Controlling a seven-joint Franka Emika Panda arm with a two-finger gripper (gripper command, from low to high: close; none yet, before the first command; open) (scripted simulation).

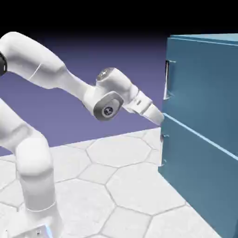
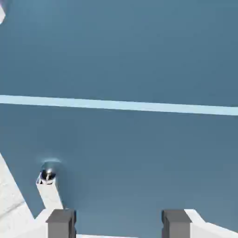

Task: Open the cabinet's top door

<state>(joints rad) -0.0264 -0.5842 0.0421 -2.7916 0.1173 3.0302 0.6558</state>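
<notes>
In the exterior view, the teal cabinet (image 1: pixel 200 111) stands at the view's right, its top door (image 1: pixel 204 79) above a pale line, and the arm (image 1: pixel 109 95) reaches to near this line. In the hand view, the pincer (image 2: pixel 119 225) has its two tips apart, and the lower handle (image 2: pixel 50 193) is beyond them.

I see a pale floor (image 1: pixel 118 150) patterned with large polygonal tiles. Behind it I have a blue-violet backdrop (image 1: pixel 135 58).
</notes>
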